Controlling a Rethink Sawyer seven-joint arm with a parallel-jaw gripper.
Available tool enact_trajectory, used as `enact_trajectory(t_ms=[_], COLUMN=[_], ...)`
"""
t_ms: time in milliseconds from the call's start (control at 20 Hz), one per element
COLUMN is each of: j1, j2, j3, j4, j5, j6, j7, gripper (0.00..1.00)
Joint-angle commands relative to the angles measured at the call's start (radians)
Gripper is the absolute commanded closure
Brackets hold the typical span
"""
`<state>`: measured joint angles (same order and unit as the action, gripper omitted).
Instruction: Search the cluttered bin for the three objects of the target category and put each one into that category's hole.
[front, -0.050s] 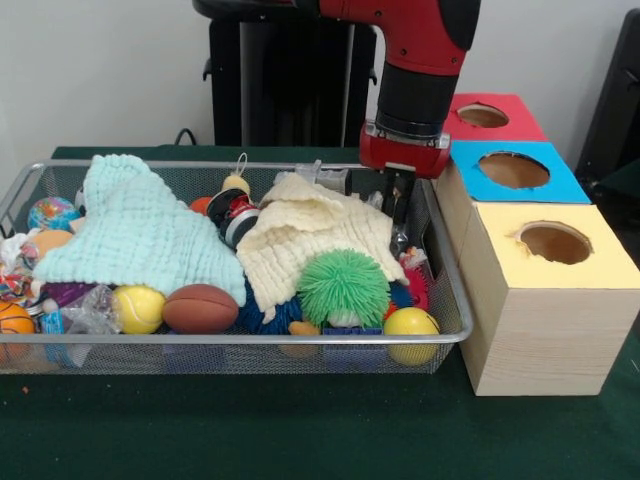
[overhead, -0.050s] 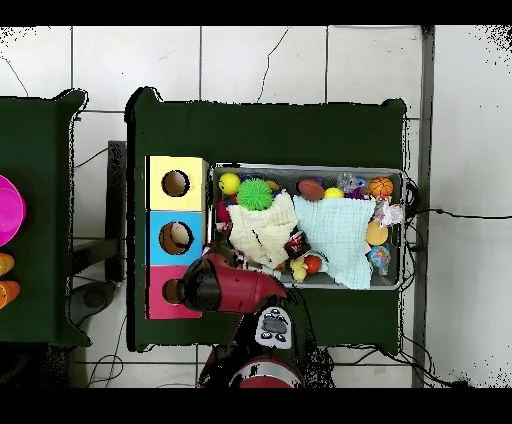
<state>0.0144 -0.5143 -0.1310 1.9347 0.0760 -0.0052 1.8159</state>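
Claw (front, -0.050s: 399, 205), lowered into the bin's (front, -0.050s: 452, 335) far corner beside the boxes; whether spread or pressed together cannot be told. Near to far: yellow ball (front, -0.050s: 411, 327), green spiky ball (front, -0.050s: 344, 287), cream cloth (front, -0.050s: 310, 240). Beside the bin, 3 boxes: yellow (front, -0.050s: 540, 300), blue (front, -0.050s: 512, 171), red (front, -0.050s: 492, 117).

The front view sits close and low across the dark green surface (front, -0.050s: 300, 430), facing the wire mesh bin (front, -0.050s: 452, 300) and the three wooden hole-topped boxes (front, -0.050s: 540, 330). The overhead view looks straight down from farther off, sharing both.
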Motion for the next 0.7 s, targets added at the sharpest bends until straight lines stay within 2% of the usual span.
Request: enact_trajectory(t_ms=[50, 300, 450, 700], j1=[0.021, 0.014, 0.004, -0.002], j2=[0.06, 0.051, 0.037, 0.06], j3=[0.039, 0.051, 0.056, 0.06], j4=[-0.045, -0.035, -0.034, -0.039], j5=[-0.003, -0.005, -0.001, -0.006], j6=[0.03, 0.021, 0.054, 0.022], j7=[0.13, 0.135, 0.13, 0.133], gripper=[1.0, 1.0, 1.0, 1.0])
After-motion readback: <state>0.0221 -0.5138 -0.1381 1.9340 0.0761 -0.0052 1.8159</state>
